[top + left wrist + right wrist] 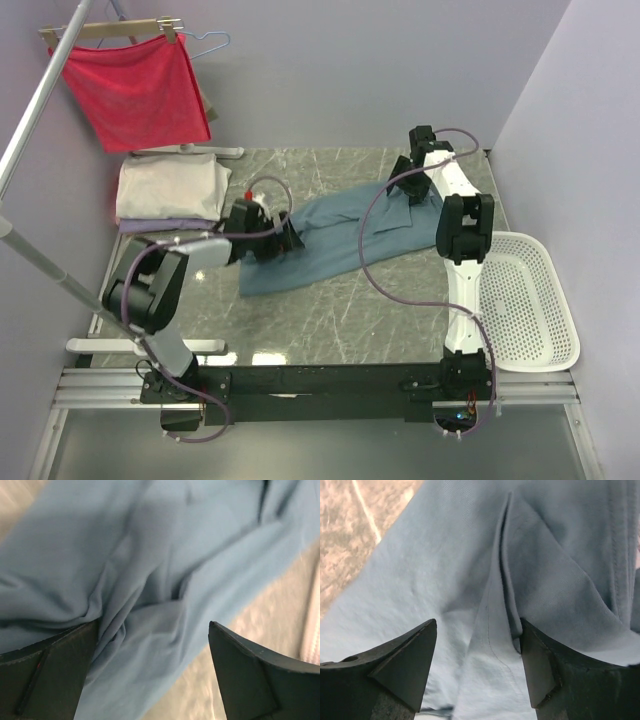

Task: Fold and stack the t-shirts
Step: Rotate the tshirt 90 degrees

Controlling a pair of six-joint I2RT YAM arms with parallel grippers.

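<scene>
The blue t-shirt (335, 250) lay under both grippers, each with jaws apart (left gripper (152, 630) over bunched cloth, right gripper (477, 630) straddling a raised fold).

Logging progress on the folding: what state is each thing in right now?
Blue shirt: unfolded, rumpled.
Cream shirt: folded, top of stack.
Lavender shirt: folded, bottom of stack.
Red cloth: hanging.
Basket: empty.
Left gripper: open over blue shirt.
Right gripper: open, straddling a shirt fold.
</scene>
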